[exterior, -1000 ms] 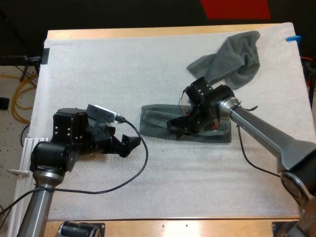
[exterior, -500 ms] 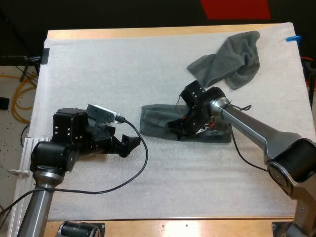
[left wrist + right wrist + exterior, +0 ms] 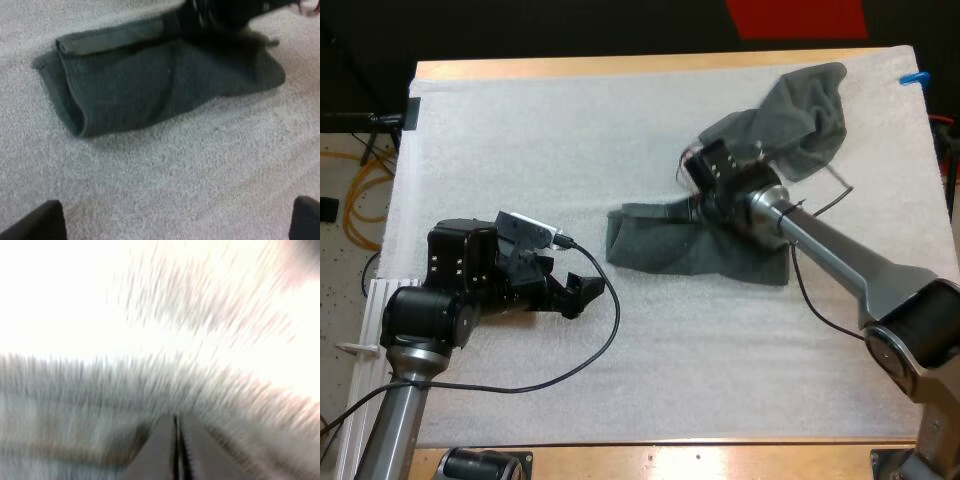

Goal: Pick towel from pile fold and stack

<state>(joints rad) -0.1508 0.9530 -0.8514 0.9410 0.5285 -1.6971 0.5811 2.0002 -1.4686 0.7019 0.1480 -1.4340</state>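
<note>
A folded dark grey-green towel (image 3: 690, 250) lies on the white mat (image 3: 520, 130) at its middle; in the left wrist view this towel (image 3: 160, 85) shows its rolled far edge. A crumpled towel (image 3: 790, 120) sits at the far right. My right gripper (image 3: 700, 205) hovers at the folded towel's far edge, its fingers (image 3: 165, 440) pressed together, with blurred mat streaking past. My left gripper (image 3: 575, 293) hangs well above the mat left of the folded towel, open (image 3: 175, 217), nothing between its fingers. The right gripper (image 3: 225, 12) appears dark over the towel's far edge.
The mat covers nearly the whole wooden table (image 3: 620, 66). A white rack (image 3: 380, 300) stands off the mat's left edge beside my left arm. Bare mat stretches along the near side and the far left.
My right gripper has come down and swung back from the towel's middle to its far edge. The folded towel now lies wider and flatter. The left arm has stayed still.
</note>
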